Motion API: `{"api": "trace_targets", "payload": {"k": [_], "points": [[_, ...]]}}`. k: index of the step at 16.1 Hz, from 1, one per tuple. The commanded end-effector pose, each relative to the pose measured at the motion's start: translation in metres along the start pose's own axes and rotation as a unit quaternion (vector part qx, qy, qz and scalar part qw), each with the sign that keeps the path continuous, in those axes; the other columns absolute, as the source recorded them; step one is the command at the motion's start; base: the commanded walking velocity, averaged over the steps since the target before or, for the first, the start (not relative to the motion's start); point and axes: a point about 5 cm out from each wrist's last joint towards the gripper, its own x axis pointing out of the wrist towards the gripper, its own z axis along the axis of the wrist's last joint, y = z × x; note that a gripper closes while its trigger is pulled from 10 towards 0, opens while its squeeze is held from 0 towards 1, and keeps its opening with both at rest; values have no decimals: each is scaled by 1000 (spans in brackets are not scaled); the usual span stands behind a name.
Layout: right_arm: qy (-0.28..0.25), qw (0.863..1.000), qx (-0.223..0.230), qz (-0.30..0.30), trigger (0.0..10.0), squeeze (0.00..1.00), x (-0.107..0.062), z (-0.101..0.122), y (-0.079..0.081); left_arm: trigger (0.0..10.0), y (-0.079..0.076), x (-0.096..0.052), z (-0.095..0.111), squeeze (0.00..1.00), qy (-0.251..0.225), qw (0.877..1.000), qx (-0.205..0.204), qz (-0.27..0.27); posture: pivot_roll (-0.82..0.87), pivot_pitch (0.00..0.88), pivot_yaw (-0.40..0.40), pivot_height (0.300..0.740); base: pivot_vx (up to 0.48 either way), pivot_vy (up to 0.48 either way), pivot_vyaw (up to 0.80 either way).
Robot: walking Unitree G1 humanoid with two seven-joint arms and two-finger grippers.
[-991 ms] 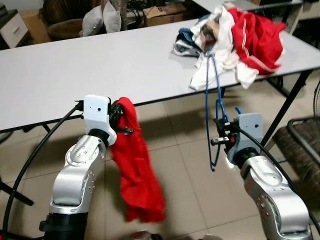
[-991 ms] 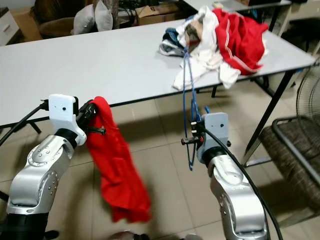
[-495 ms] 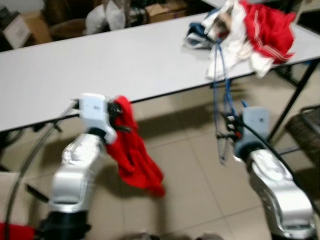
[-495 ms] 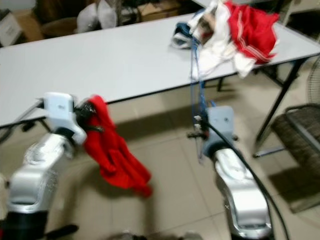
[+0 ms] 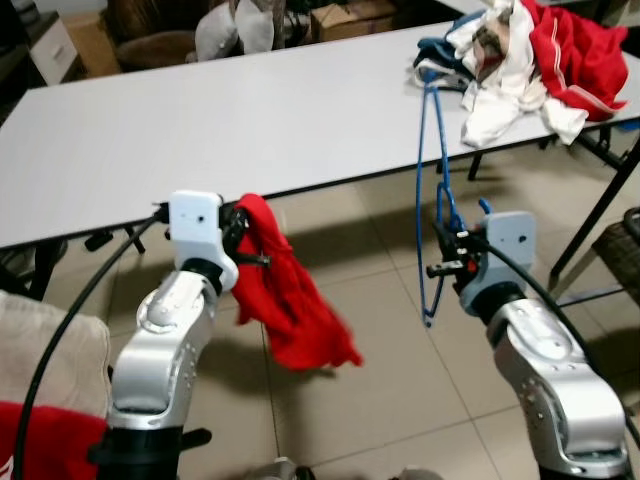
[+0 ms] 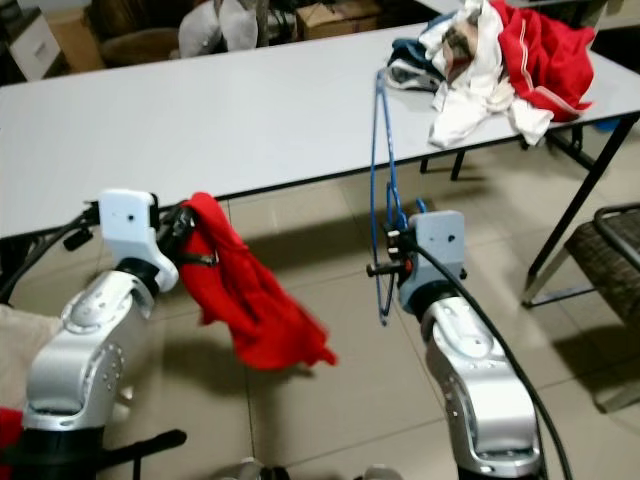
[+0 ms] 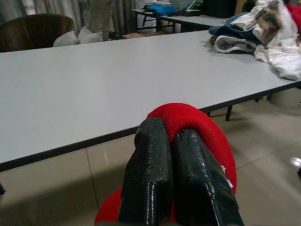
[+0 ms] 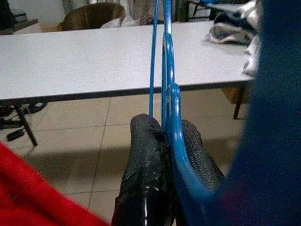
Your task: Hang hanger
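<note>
**Both grippers loaded, standing short of the table**

Nearest, low at the robot's left: a beige cushioned surface (image 5: 50,350) with a patch of red fabric on it.

Left gripper (image 7: 175,136): textured black fingers pinched tight on a soft red knit garment (image 5: 290,300). The cloth bulges over the fingertips, then hangs in a crumpled, flared drape above the glossy beige floor tiles (image 5: 380,400).

Right gripper (image 8: 164,129): fingers clamped on a thin blue wire hanger (image 5: 432,200), held roughly upright. Its smooth rounded wire rises above the gripper well past the table's near edge as seen from the head, and loops down below it.

Beyond: a long matte white table (image 5: 250,110) with a dark edge and black metal legs. At its far right end, a rumpled heap of clothes (image 5: 530,60), red, white and dark blue.

Behind the table: pale grey cushions (image 5: 235,25), a brown rounded chair, a cardboard box (image 5: 350,15).
</note>
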Motion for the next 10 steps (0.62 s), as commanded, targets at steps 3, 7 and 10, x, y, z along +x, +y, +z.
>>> {"api": "trace_targets", "payload": {"k": [3,7,10], "points": [[-10,1000,11,17,10000,0,1,5,4,10000,2,-2,19,0,-39,999,8,5,-138,29,72,740,84,0,0],[-13,999,25,31,10000,0,0,6,8,10000,2,-1,20,0,-44,999,7,5,-146,19,76,740,266,0,0],[-9,999,10,42,10000,0,1,6,7,10000,1,0,19,0,-45,999,4,11,-148,12,68,740,266,0,0]]}}
